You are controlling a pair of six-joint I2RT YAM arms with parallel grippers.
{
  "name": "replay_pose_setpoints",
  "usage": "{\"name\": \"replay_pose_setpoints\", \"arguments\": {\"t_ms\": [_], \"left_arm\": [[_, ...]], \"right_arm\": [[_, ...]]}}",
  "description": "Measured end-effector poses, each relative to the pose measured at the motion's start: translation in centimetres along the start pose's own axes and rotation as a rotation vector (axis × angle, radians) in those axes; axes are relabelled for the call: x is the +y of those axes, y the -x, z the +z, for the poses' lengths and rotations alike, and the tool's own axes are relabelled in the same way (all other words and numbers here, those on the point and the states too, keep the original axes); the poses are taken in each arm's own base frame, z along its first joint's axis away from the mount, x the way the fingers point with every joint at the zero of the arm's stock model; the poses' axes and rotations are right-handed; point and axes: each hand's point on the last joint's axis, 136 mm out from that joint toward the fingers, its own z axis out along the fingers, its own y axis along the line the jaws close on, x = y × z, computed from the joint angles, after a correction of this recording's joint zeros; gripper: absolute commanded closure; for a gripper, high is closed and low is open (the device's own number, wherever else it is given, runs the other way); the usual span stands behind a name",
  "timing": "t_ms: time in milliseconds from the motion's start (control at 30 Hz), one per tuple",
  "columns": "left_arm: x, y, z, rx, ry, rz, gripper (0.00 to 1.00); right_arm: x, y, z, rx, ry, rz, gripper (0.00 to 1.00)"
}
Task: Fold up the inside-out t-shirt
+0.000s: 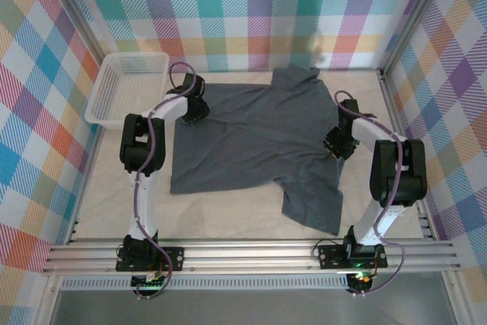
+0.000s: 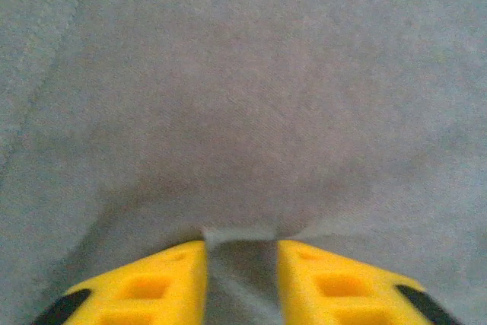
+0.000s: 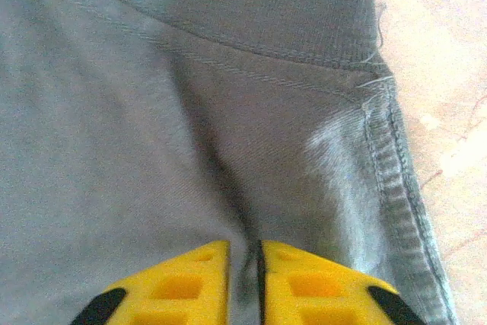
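Grip first: left gripper, nearest the white plastic lattice basket, jaws apart over the dark slate-grey soft t-shirt, should close; right gripper is slightly open over it.

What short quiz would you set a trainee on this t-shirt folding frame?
1. True or false: the t-shirt lies partly inside the white basket.
2. The left end effector is over: A) the basket, B) the t-shirt, C) bare table.
3. In the right wrist view, what near the right end effector suggests the t-shirt is inside out?
Key: 1 false, it lies spread on the table, outside the basket. 2 B. 3 the raised seam with loose threads.
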Motion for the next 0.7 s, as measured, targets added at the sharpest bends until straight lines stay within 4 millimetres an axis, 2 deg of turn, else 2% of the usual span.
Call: {"name": "replay_pose_setpoints", "arguments": {"t_ms": [100, 167, 200, 267, 333, 400, 433, 500, 633, 700], "left_arm": [[-0.2, -1.0, -2.6, 0.008, -0.050, 0.013, 0.55], [-0.2, -1.5, -5.7, -0.008, -0.091, 0.015, 0.53], [-0.3, -1.7, -8.0, -0.031, -0.121, 0.014, 0.52], [-0.3, -1.9, -12.8, -0.093, -0.185, 0.006, 0.52], [-0.2, -1.8, -17.1, -0.164, -0.247, 0.000, 0.52], [0.4, -2.4, -20.0, -0.210, -0.281, -0.001, 0.52], [0.8, -2.9, -20.9, -0.224, -0.289, -0.001, 0.52], [1.9, -4.1, -21.4, -0.220, -0.275, -0.001, 0.52], [4.5, -7.0, -20.2, -0.157, -0.209, 0.001, 0.51], [5.4, -8.2, -19.5, -0.122, -0.178, 0.002, 0.51]], "right_arm": [[0.1, 1.0, -2.9, -0.082, 0.042, -0.005, 0.62], [-1.0, 1.2, -4.7, -0.139, 0.078, 0.012, 0.57], [-2.0, 1.1, -5.2, -0.155, 0.086, 0.029, 0.57], [-4.3, 0.7, -5.0, -0.152, 0.071, 0.058, 0.56], [-6.2, 0.0, -3.8, -0.112, 0.033, 0.068, 0.56], [-7.0, -1.2, -2.5, -0.052, 0.006, 0.054, 0.62], [-7.3, -2.0, -1.9, -0.019, 0.000, 0.042, 0.65], [-7.8, -3.2, -1.1, 0.026, -0.008, 0.038, 0.68], [-8.5, -5.4, -0.1, 0.096, -0.001, 0.045, 0.70], [-8.8, -5.9, 0.2, 0.109, 0.000, 0.050, 0.70]]}}
